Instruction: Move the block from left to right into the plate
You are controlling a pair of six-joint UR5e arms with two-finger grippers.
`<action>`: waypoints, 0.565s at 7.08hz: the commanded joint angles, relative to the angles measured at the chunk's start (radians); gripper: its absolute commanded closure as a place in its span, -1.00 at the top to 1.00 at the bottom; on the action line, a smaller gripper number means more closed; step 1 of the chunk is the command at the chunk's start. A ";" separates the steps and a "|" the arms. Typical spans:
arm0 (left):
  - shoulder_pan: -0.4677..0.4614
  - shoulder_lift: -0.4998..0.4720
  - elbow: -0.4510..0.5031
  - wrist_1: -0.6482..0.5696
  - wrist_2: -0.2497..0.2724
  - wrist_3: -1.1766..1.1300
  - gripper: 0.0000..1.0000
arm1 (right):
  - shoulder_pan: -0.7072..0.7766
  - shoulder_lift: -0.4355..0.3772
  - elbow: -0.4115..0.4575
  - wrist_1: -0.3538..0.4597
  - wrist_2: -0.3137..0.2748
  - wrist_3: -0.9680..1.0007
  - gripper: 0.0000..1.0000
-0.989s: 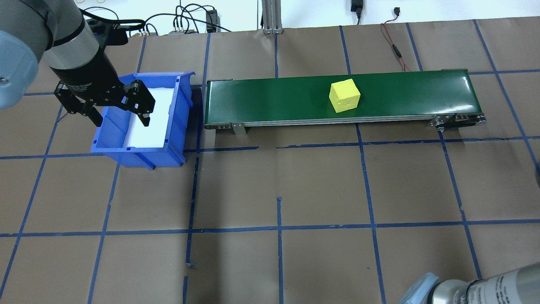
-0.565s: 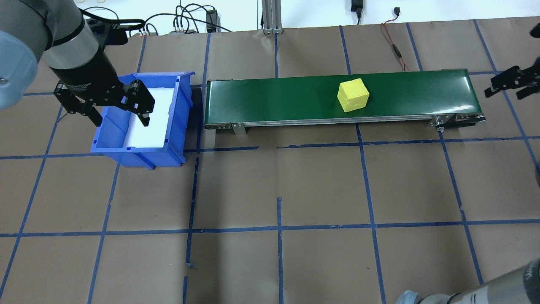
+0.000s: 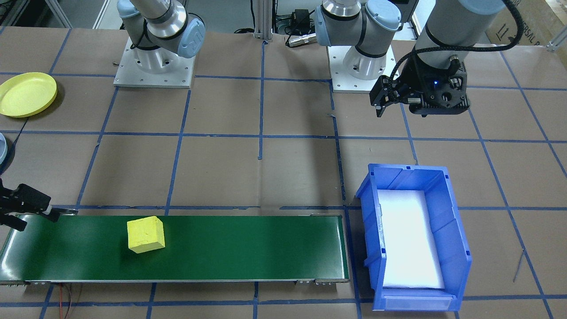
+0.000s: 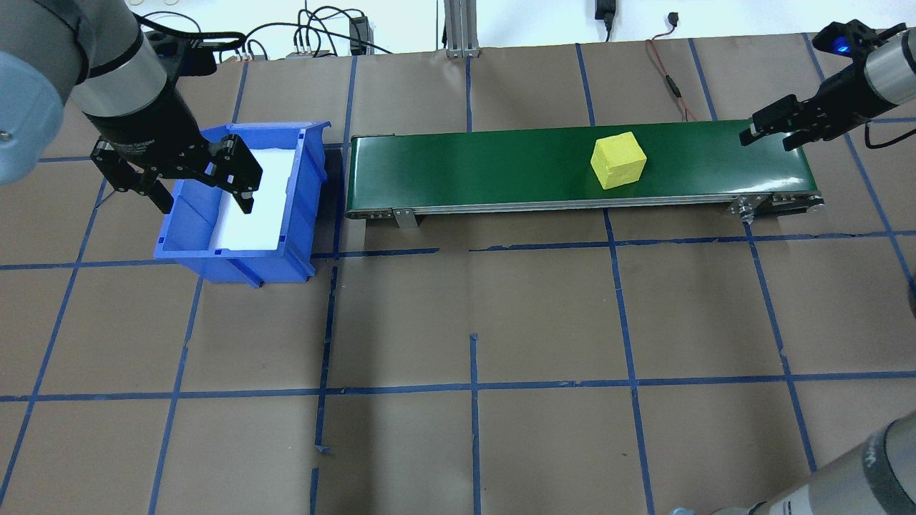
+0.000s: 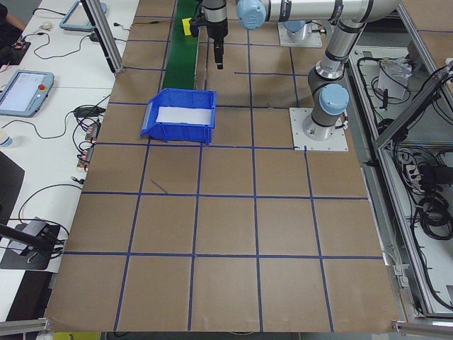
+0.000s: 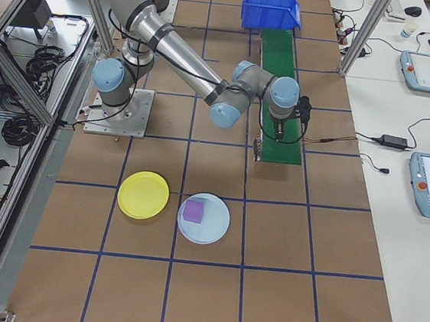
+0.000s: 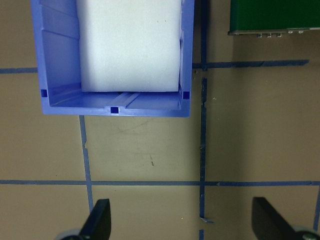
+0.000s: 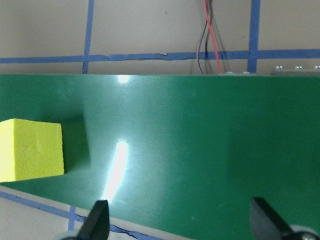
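Observation:
The yellow block [image 4: 619, 159] rides on the green conveyor belt [image 4: 465, 164], right of its middle; it also shows as the block [image 3: 145, 234] and, at the left edge of the right wrist view, as the block [image 8: 31, 150]. My right gripper [image 4: 769, 140] hovers open over the belt's right end, apart from the block, with its fingers [image 8: 97, 222] spread and nothing between them. My left gripper [image 4: 204, 202] stands open and empty above the blue bin [image 4: 236, 265]. The pale yellow plate [image 3: 26, 94] lies empty on the table, also seen as the plate [image 6: 144, 195].
The blue bin [image 3: 456, 230] with a white foam floor sits at the belt's left end. A light blue plate [image 6: 211, 234] holding a purple block [image 6: 193, 211] lies beside the yellow plate. Cables run along the table's far edge [image 4: 665, 79].
The yellow block has travelled right along the belt. My right gripper has come in from the right to the belt's right end. The left arm has not moved.

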 commanded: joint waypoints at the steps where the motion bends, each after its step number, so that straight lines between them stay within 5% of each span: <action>1: 0.000 0.001 0.000 0.001 0.000 0.002 1.00 | 0.047 0.040 -0.057 -0.005 0.043 -0.001 1.00; 4: 0.008 0.001 0.014 0.018 -0.008 0.019 1.00 | 0.110 0.046 -0.037 -0.020 0.032 -0.001 1.00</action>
